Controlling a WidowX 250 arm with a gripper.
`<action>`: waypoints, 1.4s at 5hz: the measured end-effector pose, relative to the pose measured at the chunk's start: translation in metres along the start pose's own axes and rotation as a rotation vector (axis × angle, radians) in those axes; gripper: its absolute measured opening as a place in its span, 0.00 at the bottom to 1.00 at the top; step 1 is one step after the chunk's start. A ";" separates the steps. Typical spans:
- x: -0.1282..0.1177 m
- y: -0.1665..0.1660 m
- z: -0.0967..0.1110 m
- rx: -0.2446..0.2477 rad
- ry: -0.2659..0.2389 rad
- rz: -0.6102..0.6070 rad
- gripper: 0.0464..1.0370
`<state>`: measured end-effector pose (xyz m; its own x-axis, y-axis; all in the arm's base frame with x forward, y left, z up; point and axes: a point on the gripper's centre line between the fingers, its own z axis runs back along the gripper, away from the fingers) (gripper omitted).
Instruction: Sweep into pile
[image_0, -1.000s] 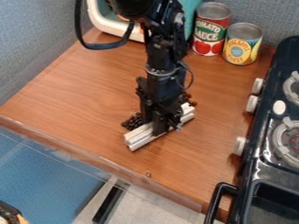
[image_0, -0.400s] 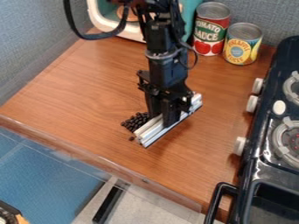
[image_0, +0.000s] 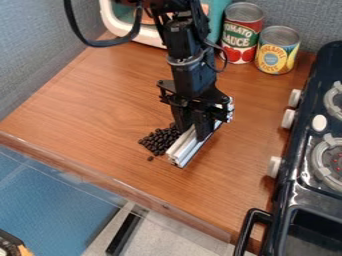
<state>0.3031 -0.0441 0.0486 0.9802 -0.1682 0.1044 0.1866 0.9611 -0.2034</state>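
The hand (image_0: 192, 134), clamped on a silver bar (image_0: 186, 151), has shifted stoveward, uncovering more dark beans (image_0: 157, 142).

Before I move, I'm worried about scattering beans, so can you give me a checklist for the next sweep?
1. Bar held in the gripper: ok.
2. Bar's lower edge flat against the counter: cannot tell.
3. Every bean in the pile: not ok, a stray bean lies apart at the near side.
4. No beans hidden behind the gripper or bar: cannot tell.
5. Cans upright and apart from the bar: ok.
6. Bar apart from the stove: ok.
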 end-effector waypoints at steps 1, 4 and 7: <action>-0.006 -0.005 -0.008 -0.019 -0.002 0.032 0.31; -0.032 -0.010 -0.017 -0.039 0.009 0.059 0.31; -0.018 -0.011 0.007 0.019 -0.133 -0.117 0.31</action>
<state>0.2830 -0.0498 0.0560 0.9343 -0.2500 0.2541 0.2964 0.9408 -0.1642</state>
